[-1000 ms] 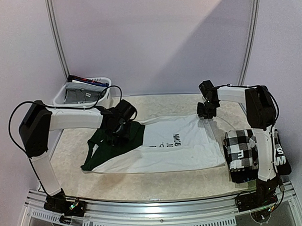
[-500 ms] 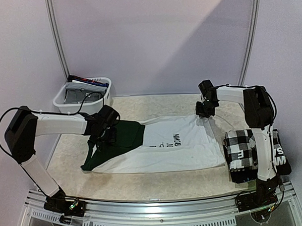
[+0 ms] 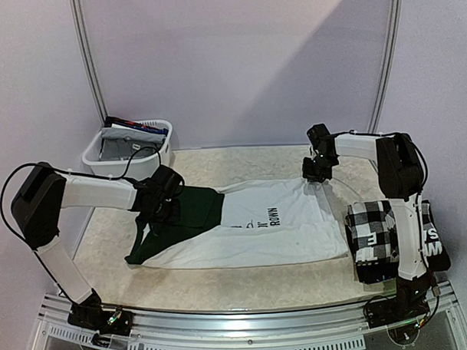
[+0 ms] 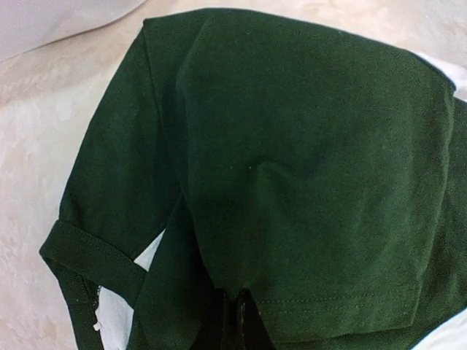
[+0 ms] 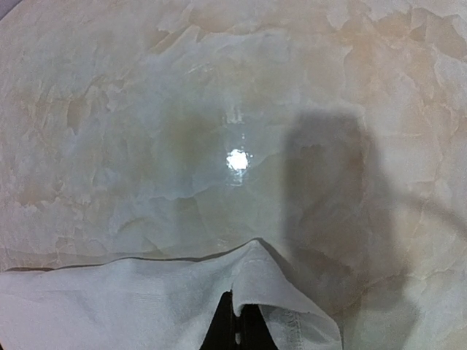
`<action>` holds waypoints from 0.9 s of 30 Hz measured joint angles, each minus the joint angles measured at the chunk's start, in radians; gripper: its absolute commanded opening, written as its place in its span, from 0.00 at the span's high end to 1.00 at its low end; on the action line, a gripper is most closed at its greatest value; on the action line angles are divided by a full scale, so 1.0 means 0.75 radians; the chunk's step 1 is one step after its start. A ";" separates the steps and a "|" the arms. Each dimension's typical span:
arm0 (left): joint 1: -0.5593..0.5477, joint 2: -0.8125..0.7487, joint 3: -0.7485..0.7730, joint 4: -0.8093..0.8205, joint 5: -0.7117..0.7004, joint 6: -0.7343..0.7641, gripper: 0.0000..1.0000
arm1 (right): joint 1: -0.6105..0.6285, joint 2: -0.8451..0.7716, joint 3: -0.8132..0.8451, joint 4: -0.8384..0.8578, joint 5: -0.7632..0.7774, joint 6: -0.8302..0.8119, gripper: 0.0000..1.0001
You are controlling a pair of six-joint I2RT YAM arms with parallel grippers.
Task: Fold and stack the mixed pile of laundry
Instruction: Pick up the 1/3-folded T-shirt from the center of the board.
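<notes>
Our left fingers are pinched shut on the dark green part of the white shirt, which lies spread flat on the table. Our right fingers are clamped shut on its far right corner. A folded checkered shirt sits just beside its right edge.

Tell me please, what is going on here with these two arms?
The two arms are working on a white shirt spread flat on the table. The left gripper is shut on its green part, and the right gripper is shut on its far white corner. A folded checkered shirt lies by the right arm's base, and more clothes wait in the basket.
</notes>
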 measured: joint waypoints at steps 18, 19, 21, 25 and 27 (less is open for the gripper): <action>-0.005 -0.319 0.161 -0.300 -0.043 0.069 1.00 | 0.000 -0.262 -0.200 -0.007 -0.006 -0.043 1.00; -0.007 -0.332 0.160 -0.319 -0.044 0.069 1.00 | 0.000 -0.278 -0.212 -0.007 -0.008 -0.044 1.00; -0.008 -0.355 0.160 -0.344 -0.049 0.069 1.00 | 0.000 -0.298 -0.225 -0.004 -0.021 -0.045 1.00; -0.009 -0.390 0.156 -0.380 -0.054 0.068 1.00 | 0.000 -0.299 -0.249 0.021 -0.055 -0.045 1.00; -0.011 -0.406 0.152 -0.395 -0.054 0.067 1.00 | 0.000 -0.302 -0.281 0.027 -0.072 -0.045 1.00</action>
